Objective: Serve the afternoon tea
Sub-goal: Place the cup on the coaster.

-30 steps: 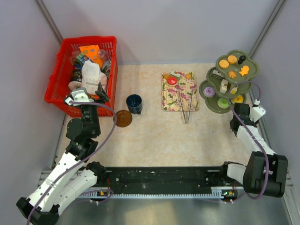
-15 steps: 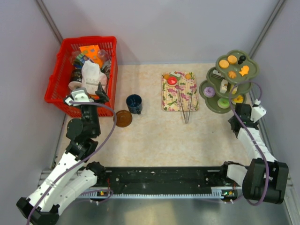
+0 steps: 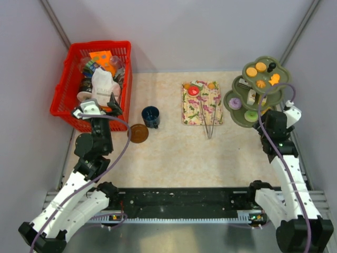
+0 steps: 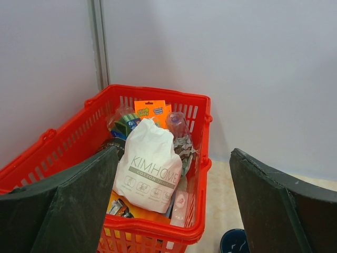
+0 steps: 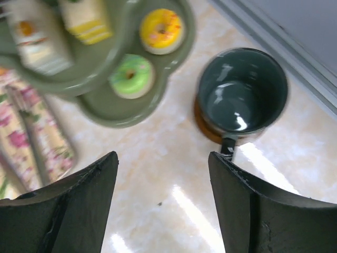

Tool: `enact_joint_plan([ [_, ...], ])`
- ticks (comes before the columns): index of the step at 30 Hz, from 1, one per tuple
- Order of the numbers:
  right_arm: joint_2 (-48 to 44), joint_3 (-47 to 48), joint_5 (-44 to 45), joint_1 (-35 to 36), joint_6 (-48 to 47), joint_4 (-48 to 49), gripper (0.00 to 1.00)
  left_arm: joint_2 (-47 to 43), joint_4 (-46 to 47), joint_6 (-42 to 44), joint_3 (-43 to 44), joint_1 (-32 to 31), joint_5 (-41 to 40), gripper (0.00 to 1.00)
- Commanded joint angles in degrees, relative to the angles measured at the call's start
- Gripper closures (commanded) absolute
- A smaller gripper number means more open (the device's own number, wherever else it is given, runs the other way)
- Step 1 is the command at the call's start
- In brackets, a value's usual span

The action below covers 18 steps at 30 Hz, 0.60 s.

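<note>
Right now your left end effector (image 4: 174, 153) is hanging released, its fingers (image 4: 68, 205) spreading wide with nothing between them. Straight ahead of it the red basket (image 4: 158, 232) is sitting on the bench (image 3: 174, 153), and a white bag (image 4: 150, 163) is lying in the basket directly in front of the gap. Low and to the right of that end effector, the navy mug (image 4: 234, 243) is peeking into the left wrist view. From above, it is standing just right of the end effector, with a brown saucer (image 3: 139, 133) lying just beside it on the side nearer the arm bases.

Your right end effector (image 5: 163, 158) is likewise hanging released, gripping nothing. Ahead of it and to the right, the dark-green mug (image 5: 242, 95) is standing upright on the second saucer (image 5: 204, 125), its handle pointing back toward the end effector. Ahead and to the left, the stand (image 5: 102, 108) is carrying a green doughnut (image 5: 130, 76) and a yellow doughnut (image 5: 162, 29) on its bottom tier. Farther left, tongs (image 3: 208, 126) are lying across a patterned mat (image 3: 189, 113) that is holding a few pastries (image 3: 193, 90).
</note>
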Motion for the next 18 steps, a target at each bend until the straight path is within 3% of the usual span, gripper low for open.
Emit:
enact_joint_plan([
  [1, -2.90, 4.97, -2.83, 8.02, -2.65, -1.43, 0.30, 0.43, -0.42, -0.64, 1.88, -0.28, 1.31, 0.08],
  [6, -2.63, 5.24, -6.18, 18.47, -3.44, 1.90, 0.26, 3.85, -8.77, -6.18, 8.12, -0.28, 3.86, 0.08],
  [10, -2.20, 3.92, -6.62, 26.56, -4.50, 7.17, 0.25, 10.34, -23.68, -11.89, 17.69, -0.28, 7.55, 0.08],
  [14, -2.90, 0.68, -8.81, 30.71, -5.73, 13.58, 0.23, 15.18, -40.30, -19.35, 26.13, -0.20, 10.88, 0.09],
  [18, -3.51, -3.19, -13.11, 32.03, -6.61, 19.74, 0.21, 17.47, -53.32, -26.03, 27.29, -0.20, 16.33, 0.09],
])
